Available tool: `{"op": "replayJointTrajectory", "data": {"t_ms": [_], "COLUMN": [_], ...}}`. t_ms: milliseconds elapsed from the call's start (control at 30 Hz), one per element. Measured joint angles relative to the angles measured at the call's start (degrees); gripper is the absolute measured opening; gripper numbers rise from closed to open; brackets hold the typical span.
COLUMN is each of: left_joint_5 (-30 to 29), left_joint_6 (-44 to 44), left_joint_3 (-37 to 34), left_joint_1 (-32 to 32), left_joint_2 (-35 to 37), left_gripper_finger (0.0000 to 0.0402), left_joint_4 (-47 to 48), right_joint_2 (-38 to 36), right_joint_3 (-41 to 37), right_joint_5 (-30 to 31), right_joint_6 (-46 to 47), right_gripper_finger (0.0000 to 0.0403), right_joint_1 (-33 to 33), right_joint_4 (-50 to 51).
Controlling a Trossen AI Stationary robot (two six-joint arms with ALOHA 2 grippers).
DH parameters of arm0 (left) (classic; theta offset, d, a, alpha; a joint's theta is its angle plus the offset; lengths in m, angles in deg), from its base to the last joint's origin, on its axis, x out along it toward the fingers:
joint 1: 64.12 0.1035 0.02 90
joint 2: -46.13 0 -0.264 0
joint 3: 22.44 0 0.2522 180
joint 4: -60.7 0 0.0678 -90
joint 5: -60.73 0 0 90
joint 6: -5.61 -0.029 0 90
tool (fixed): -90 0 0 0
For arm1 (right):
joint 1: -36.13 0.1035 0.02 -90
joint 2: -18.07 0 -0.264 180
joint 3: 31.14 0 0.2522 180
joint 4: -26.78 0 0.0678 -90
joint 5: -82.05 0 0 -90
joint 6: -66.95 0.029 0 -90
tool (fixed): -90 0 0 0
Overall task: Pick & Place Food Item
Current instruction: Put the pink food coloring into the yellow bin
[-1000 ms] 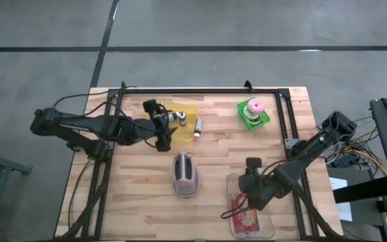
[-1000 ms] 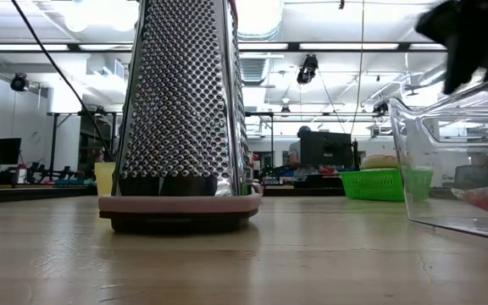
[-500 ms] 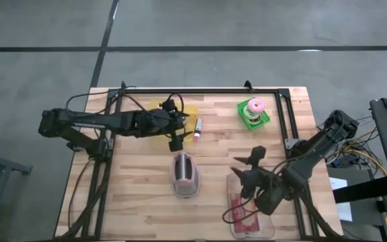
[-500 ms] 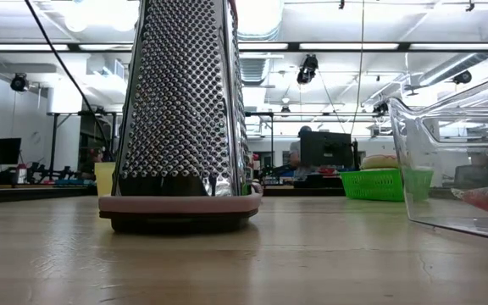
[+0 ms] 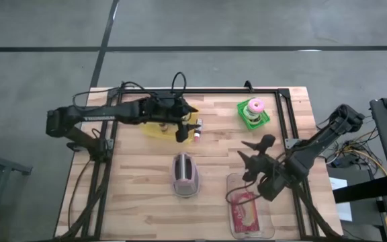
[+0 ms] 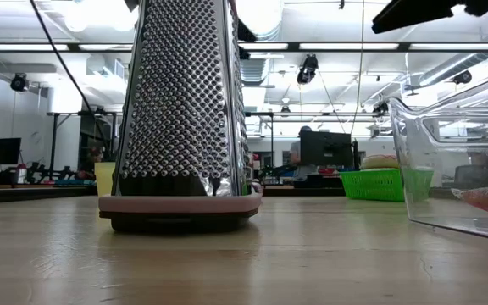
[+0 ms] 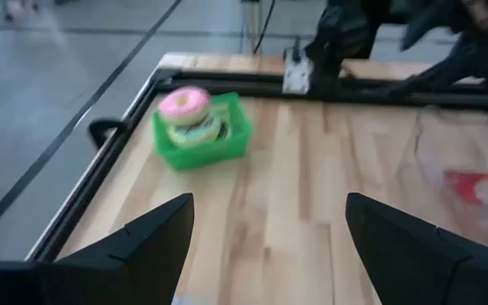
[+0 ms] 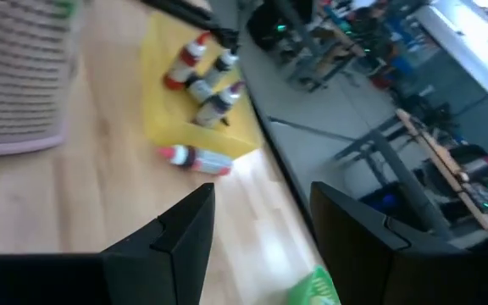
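A pink donut (image 5: 256, 105) lies on top of other food in a green basket (image 5: 254, 115) at the far right. A red food piece (image 5: 246, 210) lies in a clear container (image 5: 250, 216) at the near right. My left gripper (image 5: 181, 132) hovers open and empty over the near right edge of a yellow tray (image 5: 158, 126), pointing toward the basket (image 7: 200, 129). My right gripper (image 5: 255, 149) stands open and empty above the table, just beyond the container's far end. In the left wrist view the fingers (image 7: 151, 241) frame bare wood.
A metal grater (image 5: 185, 175) on a pink base stands at the table's middle. Small bottles (image 8: 203, 80) sit on the yellow tray, and one bottle (image 5: 197, 130) lies on the wood beside it. A black frame (image 5: 200, 91) runs along the far edge.
My left gripper has moved across the yellow tray toward the table's right and rolled about its axis. My right gripper has risen out of the clear container toward the far edge and swung round. The red food piece stays in the container.
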Motion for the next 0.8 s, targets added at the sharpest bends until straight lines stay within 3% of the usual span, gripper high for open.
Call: {"op": "replayJointTrajectory", "data": {"t_ms": [167, 333, 567, 800], "left_joint_5": [2.8, 2.5, -2.5, -8.5], "left_joint_6": [1.4, 2.7, 5.8, 7.5], "left_joint_3": [4.4, 13.1, 29.7, 40.1], "left_joint_1": [0.0, -0.1, -0.6, -1.8], "left_joint_2": [-6.7, -15.0, -28.3, -38.1], "left_gripper_finger": [0.0312, 0.0312, 0.0312, 0.0312], "left_joint_4": [-0.7, 6.4, 19.8, 28.3], "right_joint_2": [-5.4, -11.2, -16.6, -19.1], "right_joint_3": [-3.2, -5.1, -5.4, -5.4], "right_joint_5": [3.5, 3.4, 3.5, 3.2], "right_joint_6": [1.1, 2.2, 0.8, -1.3], "right_gripper_finger": [0.0192, 0.0191, 0.0192, 0.0192], "right_joint_1": [0.0, 0.0, 0.0, 0.0], "right_joint_4": [-0.2, 0.0, 0.1, 1.0]}}
